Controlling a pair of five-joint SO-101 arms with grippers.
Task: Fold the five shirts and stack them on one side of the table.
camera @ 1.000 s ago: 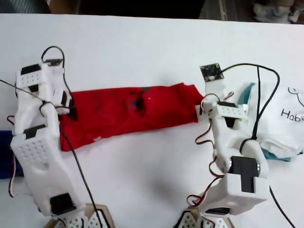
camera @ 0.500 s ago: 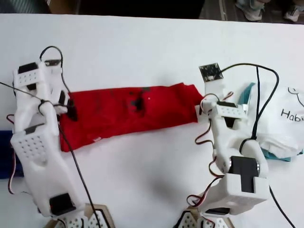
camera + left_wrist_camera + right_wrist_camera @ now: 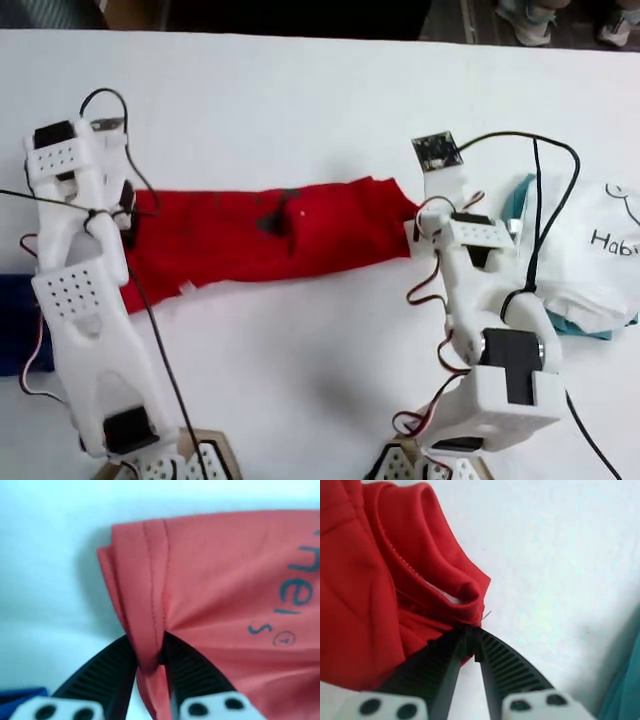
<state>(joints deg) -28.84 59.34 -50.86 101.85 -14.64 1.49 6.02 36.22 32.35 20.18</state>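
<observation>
A red shirt [image 3: 260, 235], folded into a long band, lies across the middle of the white table [image 3: 300, 100]. My left gripper [image 3: 128, 215] is at its left end, shut on the hem of the red shirt [image 3: 210, 580], with cloth pinched between the black fingers [image 3: 112, 667]. At the band's right end my right gripper [image 3: 418, 222] is shut on the collar fold of the red shirt [image 3: 380, 580], as the right wrist view shows between its fingers [image 3: 495, 660].
A blue garment [image 3: 15, 325] lies at the table's left edge beside the left arm. A pile of white and teal shirts [image 3: 585, 260] sits at the right edge, behind the right arm. The far half of the table is bare.
Both grippers have shifted a little left and away with the red shirt. A fold has shifted in the band's middle and its dark print now shows as a changed patch beside it.
</observation>
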